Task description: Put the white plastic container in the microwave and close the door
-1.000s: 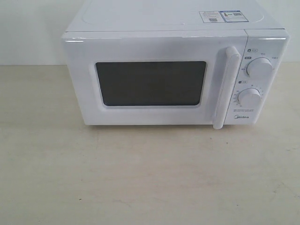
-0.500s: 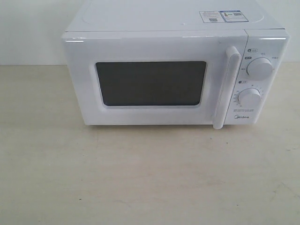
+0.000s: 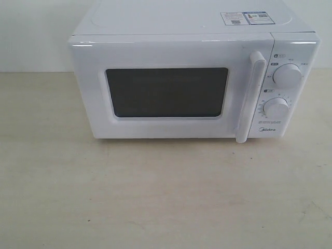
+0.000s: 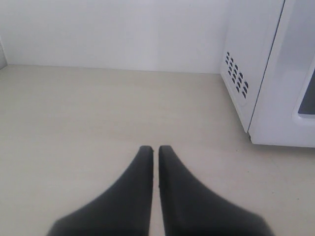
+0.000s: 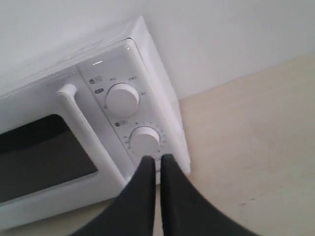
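- Standing shut on the microwave point(image 3: 192, 83), the door point(image 3: 166, 91) hides the cavity; the white plastic container shows in no view.
- Left tool point(image 4: 155, 150) and right tool point(image 5: 157, 160) hover with tips pressed together, empty.
- Likely either the very start or the end; if the start, the handle point(image 3: 250, 98) needs pulling first.

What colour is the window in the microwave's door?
The window is dark grey, best seen in the exterior view.
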